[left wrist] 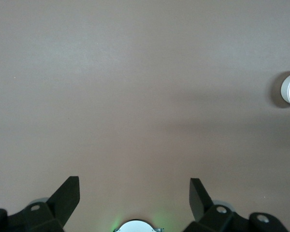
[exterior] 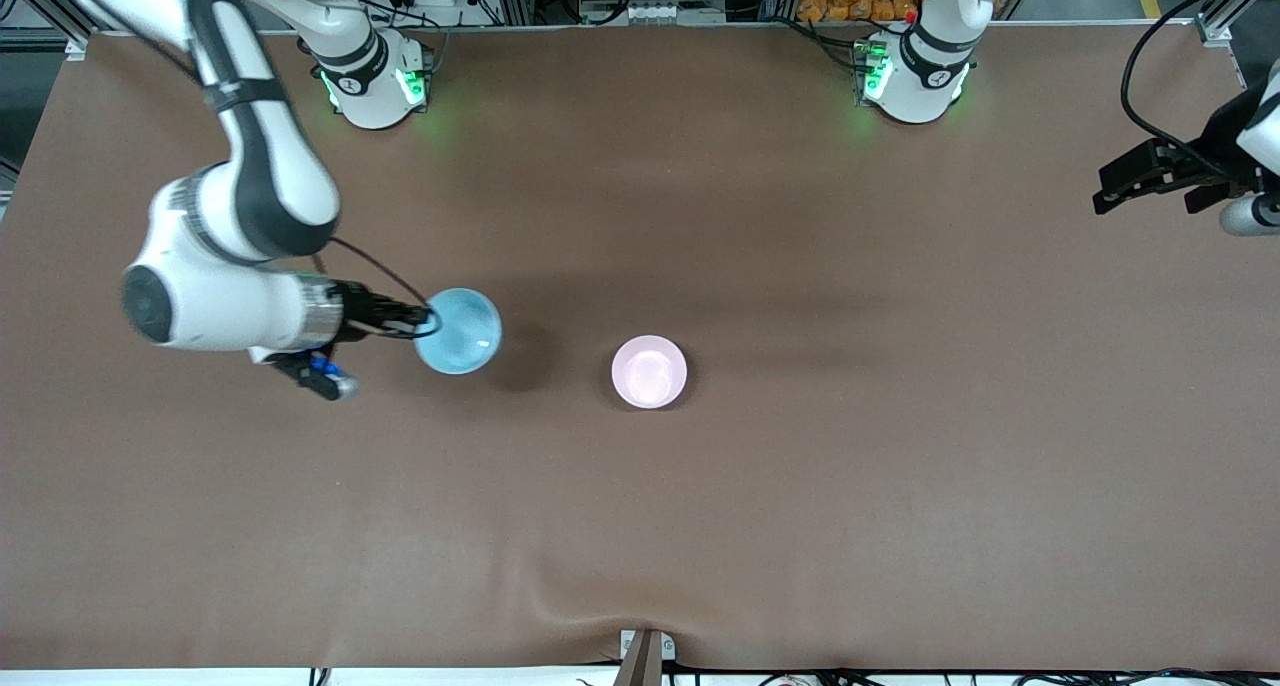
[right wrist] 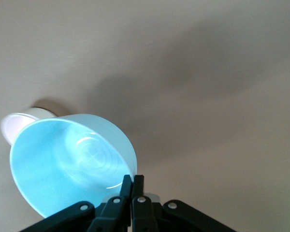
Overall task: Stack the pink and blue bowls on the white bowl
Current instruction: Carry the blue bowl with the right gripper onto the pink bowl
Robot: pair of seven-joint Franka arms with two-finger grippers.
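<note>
Gripping blue bowl (exterior: 458, 331) rim, right hand (exterior: 425, 322); no readable writing.

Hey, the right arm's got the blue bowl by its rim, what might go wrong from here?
1. The right gripper pinches only a thin bit of the blue bowl's rim, so the bowl may tilt or slip in the air.
2. The pink bowl sits loose in the white bowl; an off-center drop might knock it sideways.
3. The left gripper waits open, well away.
</note>
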